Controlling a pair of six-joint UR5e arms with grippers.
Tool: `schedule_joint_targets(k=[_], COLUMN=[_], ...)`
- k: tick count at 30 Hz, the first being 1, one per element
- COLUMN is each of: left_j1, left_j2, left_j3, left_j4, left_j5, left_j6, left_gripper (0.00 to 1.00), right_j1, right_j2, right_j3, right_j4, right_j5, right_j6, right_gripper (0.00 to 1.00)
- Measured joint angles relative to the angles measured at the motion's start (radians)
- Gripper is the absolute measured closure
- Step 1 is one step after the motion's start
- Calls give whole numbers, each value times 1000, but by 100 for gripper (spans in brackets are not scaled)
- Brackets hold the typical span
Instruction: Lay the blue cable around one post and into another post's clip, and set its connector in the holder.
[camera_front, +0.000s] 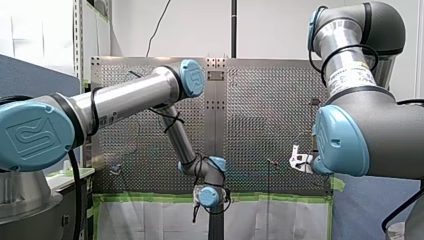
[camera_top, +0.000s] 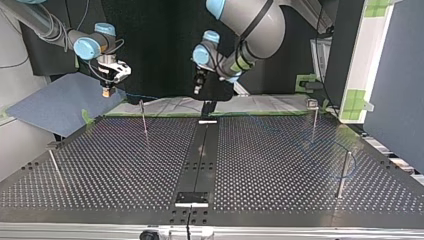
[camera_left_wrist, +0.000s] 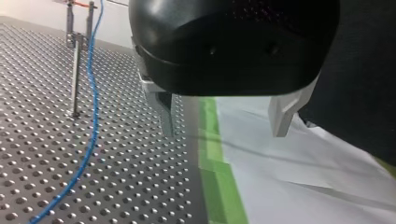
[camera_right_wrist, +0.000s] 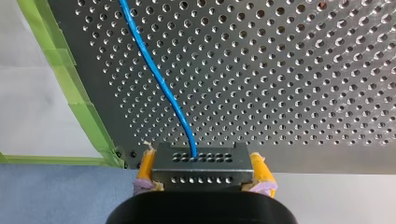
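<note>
Blue cable (camera_right_wrist: 161, 84) runs from the connector (camera_right_wrist: 201, 167) clamped in the right pincer (camera_right_wrist: 202, 159) above the edge of the desk (camera_right_wrist: 303, 70); the left pincer (camera_left_wrist: 224, 122) gapes wide off to the side.

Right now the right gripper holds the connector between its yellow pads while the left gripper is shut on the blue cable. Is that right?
Not quite. The left wrist view shows the left gripper open and empty, with the blue cable off to its side. The right gripper does hold the connector between its yellow pads.
</note>
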Motion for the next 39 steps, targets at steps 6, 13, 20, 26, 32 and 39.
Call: schedule_joint_targets(k=[6, 13, 20, 26, 32, 39], left_j1=[-5, -9, -22, -27, -28, -31], left_j2=[4, 4, 4, 4, 4, 3], left_j3=[33, 59, 82, 108, 136, 151], left_j4=[-27, -35, -33, -34, -35, -28], left_j5=[-25, -52, -54, -73, -93, -98], left_j6=[1, 5, 27, 30, 32, 45], left_gripper=[0, 0, 0, 0, 0, 0], right_j1=[-1, -1, -2, -1, 0, 1], right_j2=[0, 0, 0, 0, 0, 0], right_j3=[0, 0, 0, 0, 0, 0], right_j4=[-2, -3, -3, -4, -3, -2], right_j5=[0, 0, 0, 0, 0, 0], right_j6=[0, -1, -1, -2, -3, -3], right_gripper=[98, 98, 98, 98, 98, 98])
